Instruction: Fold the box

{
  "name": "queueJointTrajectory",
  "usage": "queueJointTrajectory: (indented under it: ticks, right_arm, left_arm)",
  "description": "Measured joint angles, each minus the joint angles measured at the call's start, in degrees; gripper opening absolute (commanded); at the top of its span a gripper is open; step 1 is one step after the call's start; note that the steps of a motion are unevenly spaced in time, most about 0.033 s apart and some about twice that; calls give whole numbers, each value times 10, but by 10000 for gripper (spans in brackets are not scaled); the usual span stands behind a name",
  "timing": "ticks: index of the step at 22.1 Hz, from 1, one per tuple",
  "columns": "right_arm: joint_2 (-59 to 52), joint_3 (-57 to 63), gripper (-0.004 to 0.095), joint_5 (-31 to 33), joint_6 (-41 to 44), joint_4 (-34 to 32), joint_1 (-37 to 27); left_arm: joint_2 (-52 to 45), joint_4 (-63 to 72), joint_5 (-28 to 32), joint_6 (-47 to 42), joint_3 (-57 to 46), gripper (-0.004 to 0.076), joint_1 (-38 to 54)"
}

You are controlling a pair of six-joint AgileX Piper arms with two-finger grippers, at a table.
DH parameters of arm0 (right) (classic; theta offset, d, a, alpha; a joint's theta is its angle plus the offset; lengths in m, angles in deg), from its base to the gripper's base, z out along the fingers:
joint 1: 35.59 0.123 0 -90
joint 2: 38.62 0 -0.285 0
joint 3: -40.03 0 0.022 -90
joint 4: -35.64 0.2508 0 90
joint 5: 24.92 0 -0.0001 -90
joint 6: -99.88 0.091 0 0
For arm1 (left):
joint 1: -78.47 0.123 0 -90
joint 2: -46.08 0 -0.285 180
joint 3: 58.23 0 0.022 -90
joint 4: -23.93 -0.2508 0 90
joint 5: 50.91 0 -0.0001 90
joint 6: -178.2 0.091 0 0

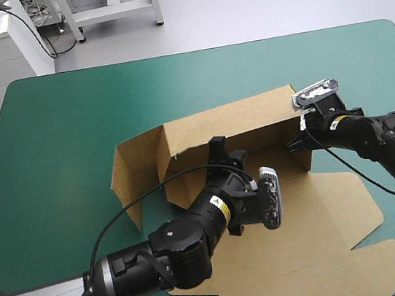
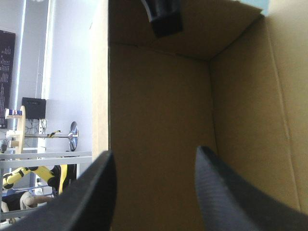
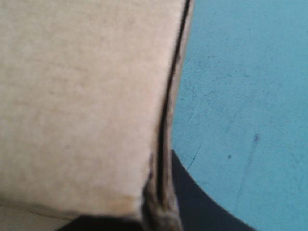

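The brown box stands mid-table with its back and side walls raised, and a wide flat sheet of it lies toward the front right. My left gripper is in front of the box's opening. In the left wrist view it stands open, facing an inner corner of the brown board, with nothing between its fingers. My right gripper is at the box's right wall. In the right wrist view it is shut on that wall's doubled edge, with one black finger showing beside the board.
A side flap of the box stands raised at its left end. Bare teal-green cover lies to the left and behind the box, and shows beside the held wall. The right gripper's finger shows at the box's right wall.
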Motion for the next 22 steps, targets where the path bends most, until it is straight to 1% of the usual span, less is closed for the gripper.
queueJointTrajectory:
  ticks: [1,2,3,5,6,8,9,10,11,12,13,15,16,17,22]
  right_arm:
    - [0,0,0,0,0,0,0]
    - [0,0,0,2,1,0,0]
    - [0,0,0,3,2,0,0]
    - [0,0,0,5,2,0,0]
    - [0,0,0,7,2,0,0]
    - [0,0,0,9,2,0,0]
    - [0,0,0,10,2,0,0]
    - [0,0,0,10,2,0,0]
    - [0,0,0,10,3,0,0]
    - [0,0,0,10,3,0,0]
    - [0,0,0,11,3,0,0]
    - [0,0,0,12,4,0,0]
    - [0,0,0,12,4,0,0]
    - [0,0,0,12,4,-1,0]
    - [0,0,0,12,4,-2,0]
  left_arm:
    - [-2,9,-13,13,6,29,-15]
    - [-4,35,-39,52,22,-10,-40]
    - [-4,50,-50,69,30,18,-47]
    - [-4,145,-89,147,80,17,-58]
    - [-4,182,-108,167,101,17,-56]
    - [-4,275,-167,227,160,17,-40]
    - [-4,341,-221,260,202,17,-16]
    - [-4,370,-246,274,224,17,3]
    - [-5,407,-277,288,261,17,42]
    - [-7,429,-292,292,283,14,75]
    - [-11,452,-302,293,306,14,131]
    - [-18,466,-306,289,325,14,195]
    - [-22,468,-306,279,330,14,227]
    - [-28,471,-307,256,334,14,283]
    - [-40,480,-307,200,335,2,423]
